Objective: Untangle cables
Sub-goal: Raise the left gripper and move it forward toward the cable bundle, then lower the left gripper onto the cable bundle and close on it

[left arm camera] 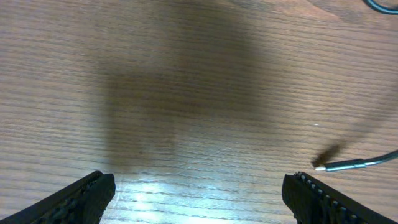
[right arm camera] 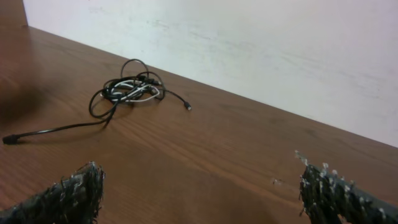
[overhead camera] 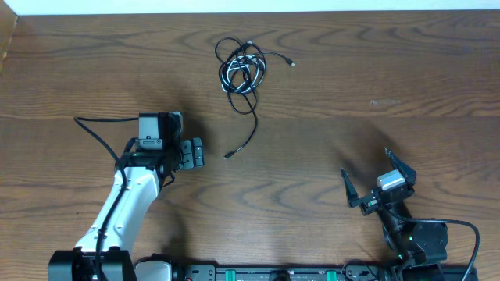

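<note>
The black and white cables (overhead camera: 242,72) lie in one tangled bundle at the far middle of the table. A black tail runs down from it to a plug end (overhead camera: 229,156). The bundle also shows in the right wrist view (right arm camera: 127,90). My left gripper (overhead camera: 195,152) is open and empty, a short way left of that plug; the plug tip (left arm camera: 329,166) shows at the right of the left wrist view. My right gripper (overhead camera: 375,178) is open and empty near the front right, far from the bundle.
The wooden table (overhead camera: 375,86) ends at a pale wall along the far edge (right arm camera: 249,43). A thick black arm wire (overhead camera: 98,136) loops left of the left arm.
</note>
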Robot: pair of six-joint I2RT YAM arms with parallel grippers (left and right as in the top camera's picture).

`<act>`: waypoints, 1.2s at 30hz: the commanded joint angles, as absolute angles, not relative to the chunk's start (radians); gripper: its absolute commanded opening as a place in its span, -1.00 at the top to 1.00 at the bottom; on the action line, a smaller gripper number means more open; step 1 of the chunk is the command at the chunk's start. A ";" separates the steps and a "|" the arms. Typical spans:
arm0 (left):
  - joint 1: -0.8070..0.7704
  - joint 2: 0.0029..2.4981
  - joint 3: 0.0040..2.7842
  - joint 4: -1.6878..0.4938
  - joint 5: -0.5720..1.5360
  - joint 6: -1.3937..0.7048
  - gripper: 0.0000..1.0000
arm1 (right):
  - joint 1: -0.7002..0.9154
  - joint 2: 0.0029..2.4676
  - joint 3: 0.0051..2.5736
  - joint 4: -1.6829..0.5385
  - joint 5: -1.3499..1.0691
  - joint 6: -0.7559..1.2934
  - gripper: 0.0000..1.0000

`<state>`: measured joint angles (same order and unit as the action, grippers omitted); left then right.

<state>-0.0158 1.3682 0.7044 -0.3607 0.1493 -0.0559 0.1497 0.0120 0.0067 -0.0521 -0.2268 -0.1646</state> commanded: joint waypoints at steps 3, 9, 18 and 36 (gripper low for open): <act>-0.021 1.373 0.732 -0.355 0.267 0.011 -0.83 | 0.143 0.006 0.006 -0.058 -0.216 -0.158 -0.99; -0.076 1.373 0.764 -0.353 0.270 0.010 -0.84 | 0.143 0.006 0.006 -0.058 -0.216 -0.158 -0.98; -0.148 1.430 0.889 -0.353 0.270 -0.046 -0.83 | 0.143 0.006 0.006 -0.058 -0.216 -0.158 -0.98; -0.168 1.799 1.311 -0.509 0.243 -0.137 -0.83 | 0.143 0.008 0.006 -0.058 -0.216 -0.158 -0.99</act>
